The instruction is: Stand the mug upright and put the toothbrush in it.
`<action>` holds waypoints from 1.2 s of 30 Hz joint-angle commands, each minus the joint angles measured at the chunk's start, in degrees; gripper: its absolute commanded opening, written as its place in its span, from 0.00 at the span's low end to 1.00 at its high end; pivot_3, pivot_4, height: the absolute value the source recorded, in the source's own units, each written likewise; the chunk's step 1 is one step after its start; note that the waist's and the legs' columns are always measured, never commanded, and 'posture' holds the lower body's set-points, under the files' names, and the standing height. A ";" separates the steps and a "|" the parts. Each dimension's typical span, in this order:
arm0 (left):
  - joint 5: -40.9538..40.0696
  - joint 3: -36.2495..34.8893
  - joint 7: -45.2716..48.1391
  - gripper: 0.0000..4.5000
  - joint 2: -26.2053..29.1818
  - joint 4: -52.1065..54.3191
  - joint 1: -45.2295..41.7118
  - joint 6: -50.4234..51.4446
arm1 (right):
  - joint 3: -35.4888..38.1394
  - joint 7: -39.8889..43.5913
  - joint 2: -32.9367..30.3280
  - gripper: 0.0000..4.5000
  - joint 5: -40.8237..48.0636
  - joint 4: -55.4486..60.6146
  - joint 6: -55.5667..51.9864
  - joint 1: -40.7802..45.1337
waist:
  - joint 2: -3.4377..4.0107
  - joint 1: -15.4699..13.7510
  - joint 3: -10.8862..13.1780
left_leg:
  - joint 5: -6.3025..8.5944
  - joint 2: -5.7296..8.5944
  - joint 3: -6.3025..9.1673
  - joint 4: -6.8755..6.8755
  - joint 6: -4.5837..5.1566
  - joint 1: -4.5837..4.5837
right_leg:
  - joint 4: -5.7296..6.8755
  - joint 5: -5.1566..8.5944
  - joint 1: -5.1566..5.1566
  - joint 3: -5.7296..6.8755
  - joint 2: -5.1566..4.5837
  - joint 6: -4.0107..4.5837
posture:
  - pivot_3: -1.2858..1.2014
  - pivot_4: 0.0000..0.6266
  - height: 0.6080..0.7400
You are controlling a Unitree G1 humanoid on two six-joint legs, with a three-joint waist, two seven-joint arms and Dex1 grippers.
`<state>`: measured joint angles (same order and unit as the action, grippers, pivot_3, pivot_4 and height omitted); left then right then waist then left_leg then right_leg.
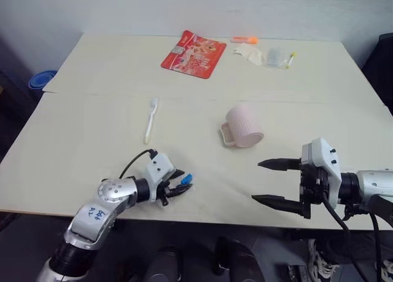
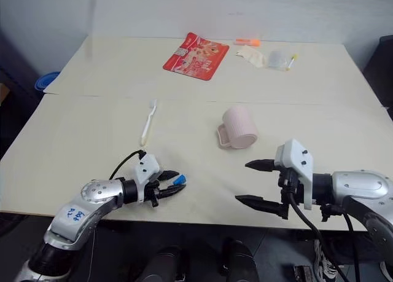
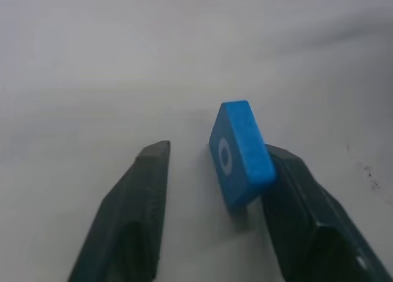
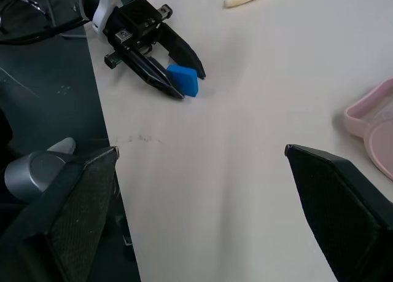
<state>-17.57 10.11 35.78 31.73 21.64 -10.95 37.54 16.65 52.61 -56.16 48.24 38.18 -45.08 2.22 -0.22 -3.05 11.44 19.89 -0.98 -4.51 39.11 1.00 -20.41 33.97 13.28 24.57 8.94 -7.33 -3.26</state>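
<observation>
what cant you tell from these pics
- Mug: it lies on its side; head views don't show its inside.
- Mug, right wrist view: cut off by the edge.
- Left gripper: whether it grips the blue block; one finger touches it.
- Small items at the table's far edge: too small to identify.

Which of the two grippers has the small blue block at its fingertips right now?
The left gripper, near the table's front edge: the small blue block sits against one finger. The right gripper stands wide open with nothing between its fingers.

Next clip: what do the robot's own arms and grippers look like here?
Both arms are silver-grey metal with white wrist housings and black cables. The left gripper and right gripper each have two black pointed fingers. The left forearm carries a white label with blue handwriting.
</observation>
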 commanded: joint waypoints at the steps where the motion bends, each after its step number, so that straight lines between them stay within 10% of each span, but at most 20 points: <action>1: 0.78 0.23 0.02 0.23 -0.87 -0.53 -0.91 -1.29 | 2.18 -0.54 -0.54 1.00 1.56 2.16 0.00 0.05 | 0.00 0.05 0.00 | 0.00 0.00 0.00 0.00 0.00 -0.01 | -0.01 0.00 0.00 0.00 0.00 0.00 | 0.52 0.24 1.00; 4: 0.91 -0.60 -0.19 0.02 -1.27 -1.46 -1.57 -1.24 | 2.08 -1.37 -0.36 1.00 1.81 1.53 0.03 0.66 | 0.00 0.02 0.00 | 0.00 0.00 0.00 0.00 0.00 -0.01 | -0.02 0.00 0.00 0.01 0.00 0.00 | 0.52 0.24 1.00; 10: 0.83 -6.41 -1.81 0.03 -0.14 -1.54 -0.99 -2.45 | -0.65 -0.07 -0.34 1.00 0.45 -0.10 1.57 2.18 | 0.00 0.17 0.00 | 0.00 -0.02 0.01 0.00 0.00 -0.01 | -0.01 0.00 0.01 0.01 0.00 0.00 | 0.52 0.24 1.00; 21: -2.41 -41.34 -19.30 0.03 3.53 -16.39 -4.12 3.55 | -11.90 1.42 4.52 1.00 -4.78 -7.15 5.01 15.21 | -0.08 0.92 0.05 | -0.04 -0.03 0.06 0.00 -0.07 0.00 | 0.02 -0.02 0.01 0.07 0.02 0.02 | 0.52 0.24 1.00; 26: -1.61 -41.93 -19.14 0.03 4.76 -23.39 -3.83 1.99 | -15.15 2.66 6.55 1.00 -7.00 -10.19 6.07 18.78 | -0.18 1.23 0.05 | -0.01 0.01 0.06 0.00 -0.01 -0.09 | 0.09 -0.07 0.01 0.11 -0.03 -0.07 | 0.52 0.24 1.00; 36: -0.88 -44.88 -22.52 0.69 6.82 -21.81 -0.60 6.77 | -16.12 2.95 7.74 1.00 -9.83 -12.01 6.54 20.56 | -0.35 1.96 0.03 | 0.04 0.01 0.02 0.00 0.01 -0.20 | -0.11 -0.14 0.05 0.09 -0.07 -0.20 | 0.52 0.24 1.00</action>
<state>-17.99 -31.19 14.20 36.34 -3.10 -12.22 42.11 -0.27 55.91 -48.64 38.56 25.14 -39.22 22.29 -0.57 -1.09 11.48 19.93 -1.00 -4.50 39.10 1.00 -20.62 33.87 13.14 24.65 9.02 -7.36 -3.46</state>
